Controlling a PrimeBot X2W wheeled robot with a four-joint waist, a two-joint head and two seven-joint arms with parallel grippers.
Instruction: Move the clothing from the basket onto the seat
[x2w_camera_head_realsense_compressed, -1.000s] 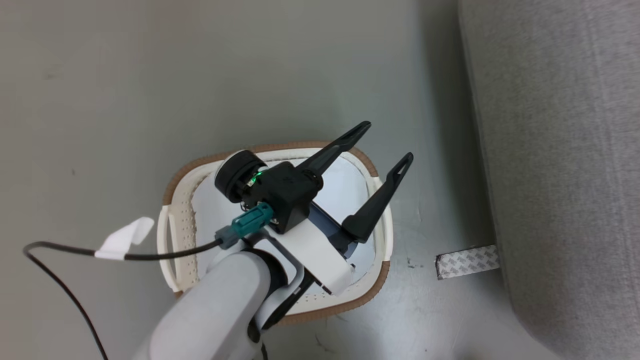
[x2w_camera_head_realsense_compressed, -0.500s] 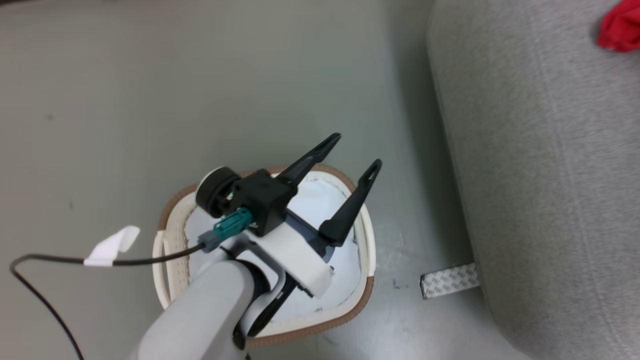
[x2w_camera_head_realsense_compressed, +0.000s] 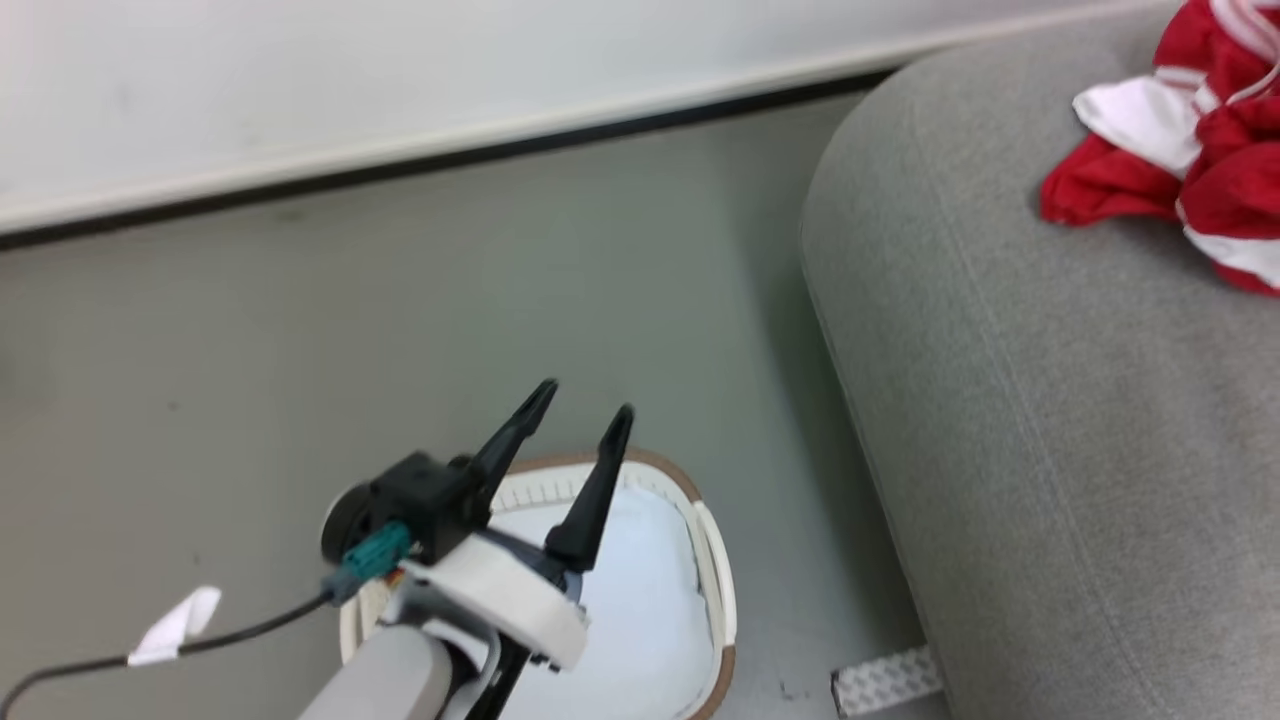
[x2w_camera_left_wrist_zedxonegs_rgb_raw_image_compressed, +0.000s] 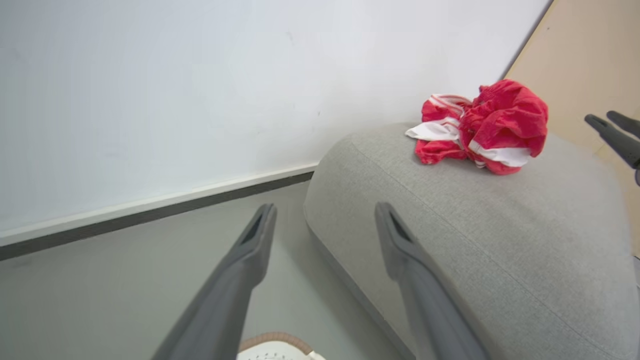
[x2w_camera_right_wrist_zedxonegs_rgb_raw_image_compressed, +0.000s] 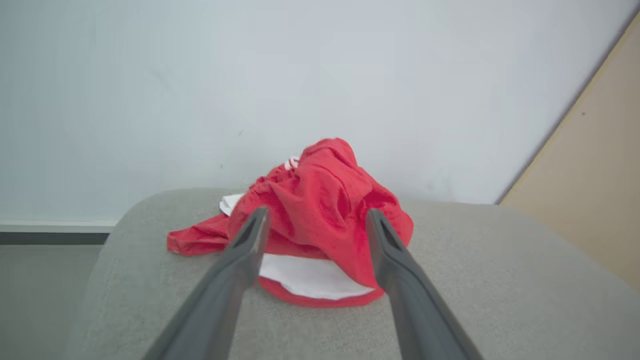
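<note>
Red-and-white garment (x2w_camera_left_wrist_zedxonegs_rgb_raw_image_compressed: 505, 112) heaped on grey sofa (x2w_camera_left_wrist_zedxonegs_rgb_raw_image_compressed: 450, 240), clear of wide-open right gripper (x2w_camera_right_wrist_zedxonegs_rgb_raw_image_compressed: 317, 214); left gripper (x2w_camera_head_realsense_compressed: 584, 398) wide, empty above laundry basket (x2w_camera_head_realsense_compressed: 712, 560), seemingly liner (x2w_camera_head_realsense_compressed: 640, 600) only; task looks done.

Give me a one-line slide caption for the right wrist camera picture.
Right gripper open, facing the crumpled red clothing that lies on the grey seat.

The left gripper (x2w_camera_left_wrist_zedxonegs_rgb_raw_image_compressed: 325, 212) has its two fingers wide apart. The red and white clothing (x2w_camera_left_wrist_zedxonegs_rgb_raw_image_compressed: 480, 130) lies in a heap on top of the grey seat (x2w_camera_left_wrist_zedxonegs_rgb_raw_image_compressed: 475, 250), up at 2 o'clock. The right gripper (x2w_camera_left_wrist_zedxonegs_rgb_raw_image_compressed: 602, 118) peeks in at 3 o'clock. A bit of the basket (x2w_camera_left_wrist_zedxonegs_rgb_raw_image_compressed: 272, 342) rim shows at 6 o'clock.
</note>
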